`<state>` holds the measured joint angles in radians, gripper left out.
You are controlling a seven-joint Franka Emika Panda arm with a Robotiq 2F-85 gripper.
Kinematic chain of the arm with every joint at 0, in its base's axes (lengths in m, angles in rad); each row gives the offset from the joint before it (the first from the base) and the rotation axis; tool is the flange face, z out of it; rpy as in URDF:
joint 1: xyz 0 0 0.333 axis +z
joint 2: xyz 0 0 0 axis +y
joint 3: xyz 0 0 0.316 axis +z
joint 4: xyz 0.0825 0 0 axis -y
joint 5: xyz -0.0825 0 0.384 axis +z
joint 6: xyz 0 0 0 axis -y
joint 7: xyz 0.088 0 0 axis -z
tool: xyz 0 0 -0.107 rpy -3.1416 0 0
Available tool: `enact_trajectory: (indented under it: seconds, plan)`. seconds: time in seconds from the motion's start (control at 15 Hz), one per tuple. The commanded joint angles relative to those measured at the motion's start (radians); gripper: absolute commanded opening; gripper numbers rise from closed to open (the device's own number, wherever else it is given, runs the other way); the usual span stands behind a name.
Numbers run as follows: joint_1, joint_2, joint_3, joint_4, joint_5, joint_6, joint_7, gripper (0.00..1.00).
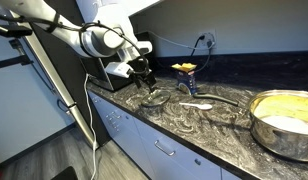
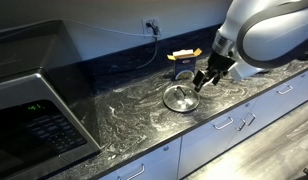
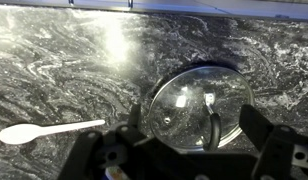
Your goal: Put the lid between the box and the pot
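Glass lid (image 3: 199, 105) flat on the counter (image 3: 54, 60), not gripped; we hover over it, fingers (image 3: 256, 125) spread open. Grasp step. Next: descend, close, lift, carry between box (image 1: 185, 72) and pot (image 1: 276, 138).

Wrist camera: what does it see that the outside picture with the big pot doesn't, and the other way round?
Only the wrist view shows the lid from above and up close, so you can see the counter through its glass. It also shows a bright glare. Only the exterior view shows the pot and the robot arm. Both show the lid, the white spoon and the dark swirly counter.
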<state>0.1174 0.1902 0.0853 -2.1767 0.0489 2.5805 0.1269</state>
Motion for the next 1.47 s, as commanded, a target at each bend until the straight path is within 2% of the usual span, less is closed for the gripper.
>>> enact_trajectory:
  seconds: [0.0, 0.4, 0.73, 1.27, 1.33, 1.4]
  plan:
    - [0.027, 0.069, -0.005, 0.121, -0.039, -0.098, 0.094, 1.0]
    - [0.074, 0.173, -0.006, 0.258, -0.069, -0.173, 0.155, 1.0]
    - [0.096, 0.251, -0.015, 0.338, -0.076, -0.163, 0.153, 1.0]
    - [0.103, 0.322, -0.037, 0.405, -0.09, -0.151, 0.15, 1.0]
    - [0.104, 0.327, -0.04, 0.41, -0.092, -0.15, 0.149, 0.75]
    - [0.107, 0.331, -0.044, 0.415, -0.096, -0.155, 0.15, 0.74]
